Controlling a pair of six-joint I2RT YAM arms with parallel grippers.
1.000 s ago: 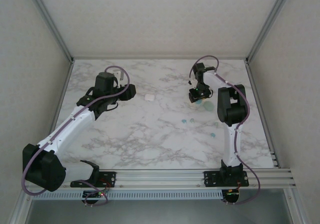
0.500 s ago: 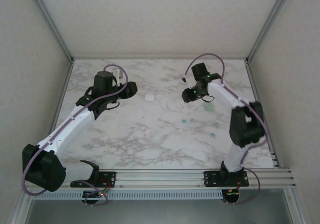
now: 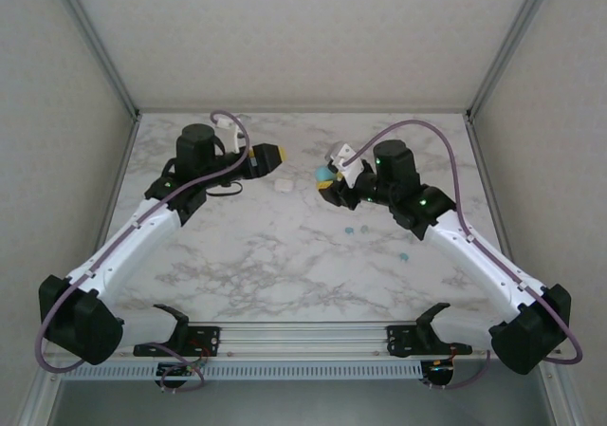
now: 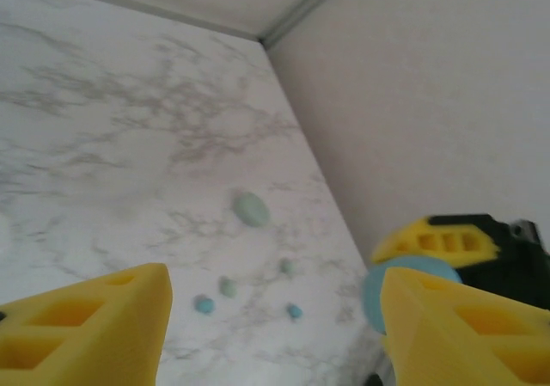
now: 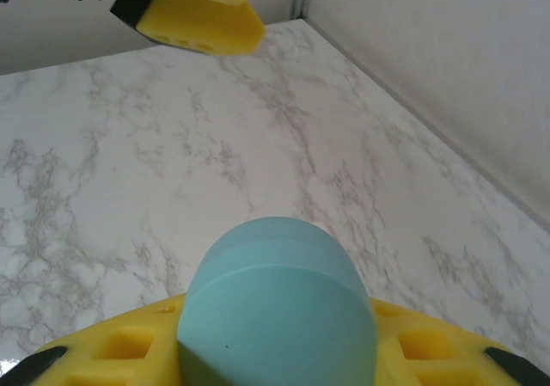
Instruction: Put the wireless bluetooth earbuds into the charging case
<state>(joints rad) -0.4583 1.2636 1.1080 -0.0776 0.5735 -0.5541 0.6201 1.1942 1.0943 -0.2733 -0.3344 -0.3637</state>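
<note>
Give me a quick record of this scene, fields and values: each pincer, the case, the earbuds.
left pincer: open, empty, above the table
right pincer: shut on the case, facing the left pincer
case: teal, held off the table
earbuds: several, loose on the table
progress: no earbud picked up yet
</note>
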